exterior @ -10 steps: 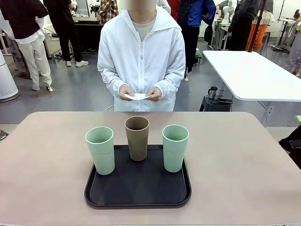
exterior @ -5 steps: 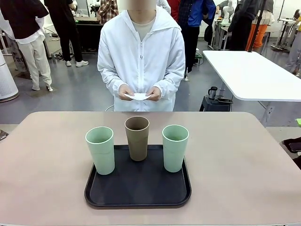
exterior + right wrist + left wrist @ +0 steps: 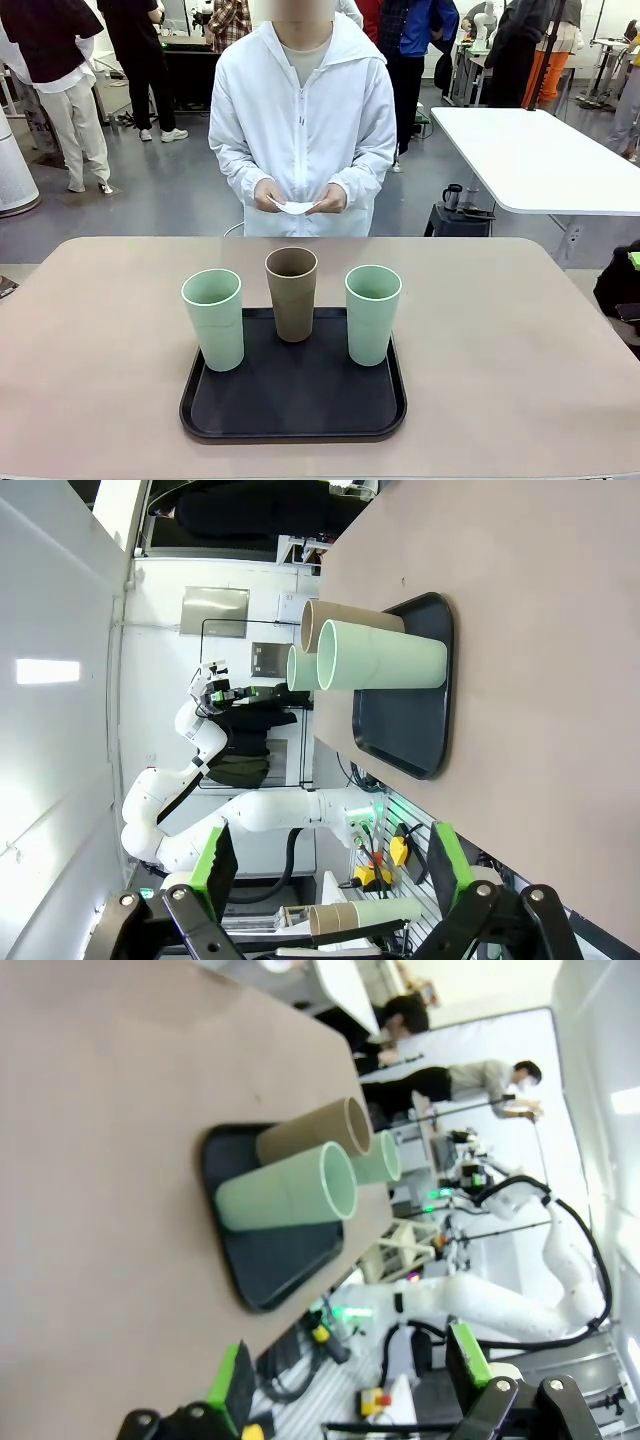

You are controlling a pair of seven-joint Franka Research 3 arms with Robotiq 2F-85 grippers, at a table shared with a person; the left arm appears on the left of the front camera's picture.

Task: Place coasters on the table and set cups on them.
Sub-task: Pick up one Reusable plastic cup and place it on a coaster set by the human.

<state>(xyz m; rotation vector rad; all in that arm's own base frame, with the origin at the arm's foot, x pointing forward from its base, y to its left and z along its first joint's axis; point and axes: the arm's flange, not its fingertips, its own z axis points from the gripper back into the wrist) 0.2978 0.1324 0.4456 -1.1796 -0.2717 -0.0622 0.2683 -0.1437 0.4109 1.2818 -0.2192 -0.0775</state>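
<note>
Front view: the large matte beige-pink table (image 3: 500,340) with rounded corners carries a black rounded-square tray (image 3: 293,405) near its 6 o'clock edge. Three tall tapered handleless cups stand upright on the tray, each apart from the others. A pale mint green cup (image 3: 213,318) is at the tray's 9 o'clock, a tan-brown cup (image 3: 291,293) at its 12 o'clock, and a second pale mint green cup (image 3: 372,313) at its 3 o'clock.

At the table's 12 o'clock, back from the edge, stands a person in a white zip jacket (image 3: 300,120). The person holds the white paper coasters (image 3: 293,206) at waist height, above the floor and clear of the table. One hand (image 3: 266,196) grips their 9 o'clock side and the other hand (image 3: 330,199) their 3 o'clock side. How many discs are there I cannot tell.

In the left wrist view the left gripper (image 3: 350,1365) has its green-padded fingers spread wide with nothing between them. In the right wrist view the right gripper (image 3: 328,855) is likewise spread wide and empty.
</note>
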